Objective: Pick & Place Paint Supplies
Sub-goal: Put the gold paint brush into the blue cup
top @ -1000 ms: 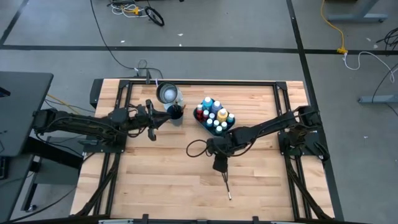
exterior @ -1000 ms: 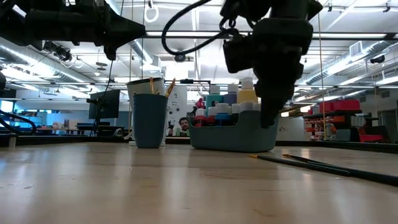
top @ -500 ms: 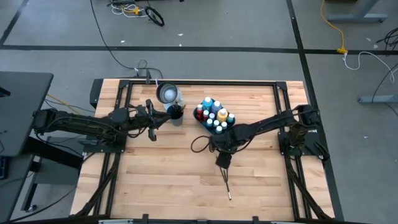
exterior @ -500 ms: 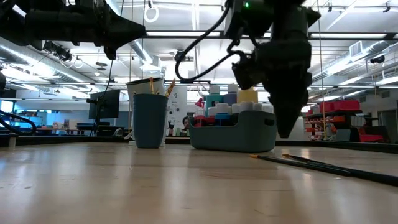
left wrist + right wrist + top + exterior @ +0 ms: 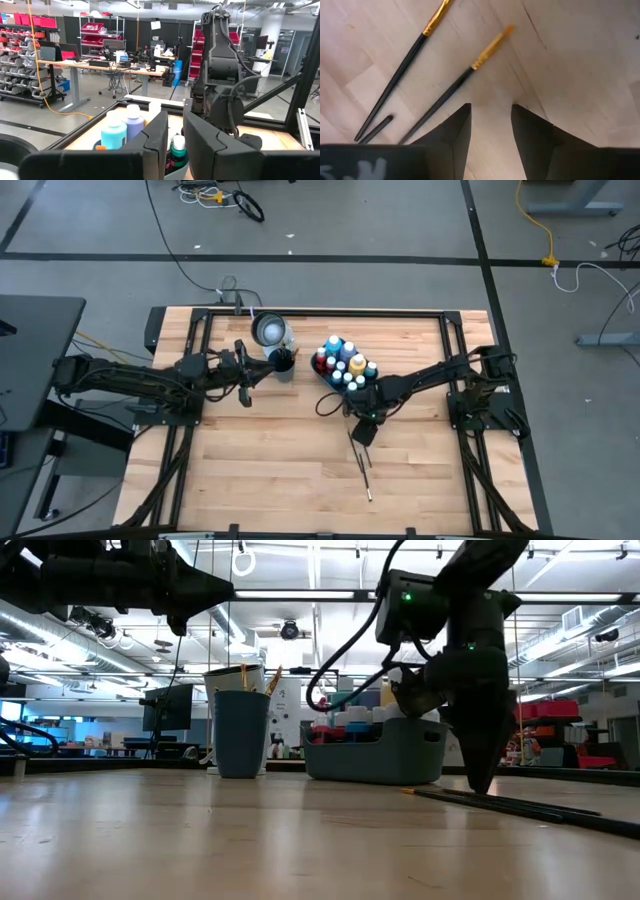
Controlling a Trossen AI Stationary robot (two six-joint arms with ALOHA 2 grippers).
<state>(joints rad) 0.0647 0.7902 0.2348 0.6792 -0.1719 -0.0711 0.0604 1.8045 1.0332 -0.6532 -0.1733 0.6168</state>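
Right gripper (image 5: 491, 131) hangs unclenched, empty; brushes (image 5: 452, 89) lie just ahead; I'd straddle one shaft squarely; left gripper (image 5: 174, 145) waits, narrowly parted.

- You can't see both brushes (image 5: 455, 89) whole: the right wrist view's edge crops one's bristle end, and the gripper hides part of the other's handle.
- Your tray (image 5: 172, 170) sits mostly behind the left gripper's fingers (image 5: 210, 150).

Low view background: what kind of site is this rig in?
Likely a robotics lab or workshop. Behind the wooden slatted table are shelving racks with red storage bins, long workbenches with monitors and gear, and exposed ceiling ducts with strip lights.
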